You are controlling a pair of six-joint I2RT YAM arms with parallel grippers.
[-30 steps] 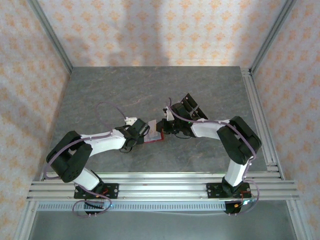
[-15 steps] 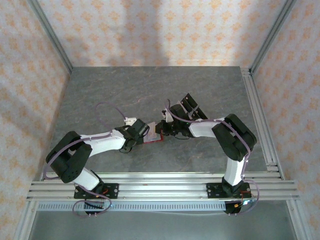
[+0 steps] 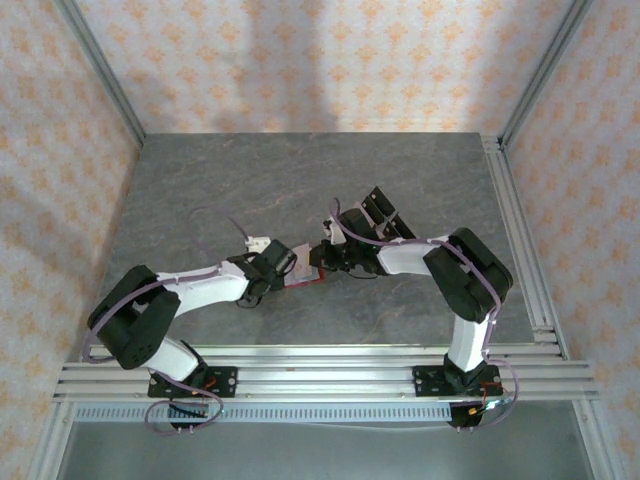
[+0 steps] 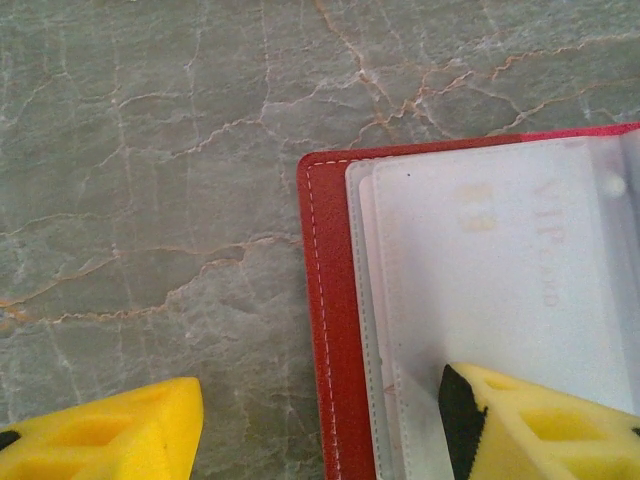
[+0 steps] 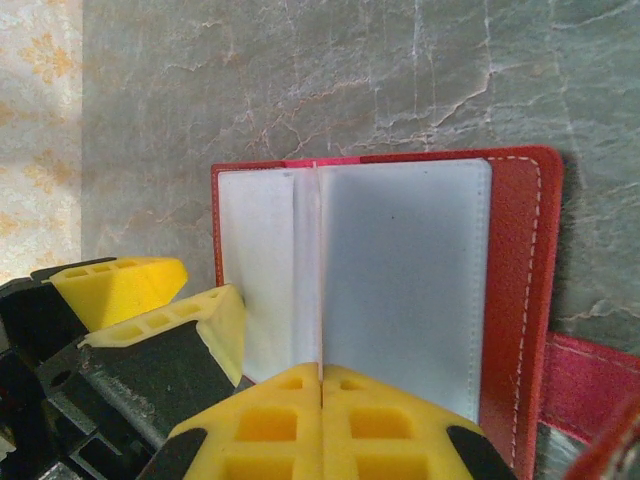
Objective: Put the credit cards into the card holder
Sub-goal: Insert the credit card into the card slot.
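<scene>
The card holder [image 3: 310, 276], a red wallet, lies open on the table between both grippers. In the left wrist view its clear sleeves cover a pale credit card [image 4: 500, 270] marked VIP. My left gripper [image 4: 320, 400] is open across the holder's red edge [image 4: 325, 300]. One of its fingers [image 4: 530, 420] rests on the sleeve, the other [image 4: 110, 430] is over bare table. My right gripper [image 5: 322, 375] is shut on a thin pale sheet [image 5: 318, 270] standing on edge over the holder's fold. I cannot tell whether that sheet is a card or a sleeve leaf.
A clear acrylic stand with black strips [image 3: 384, 214] stands just behind the right wrist. Grey marbled table [image 3: 250, 180] spreads to the back and sides. Metal rails [image 3: 520, 230] line the right and near edges. The holder's strap [image 5: 590, 385] lies at its lower right.
The right arm's elbow has swung left and its gripper has stayed shut at the holder. The left gripper has crept slightly left, along with the holder.
</scene>
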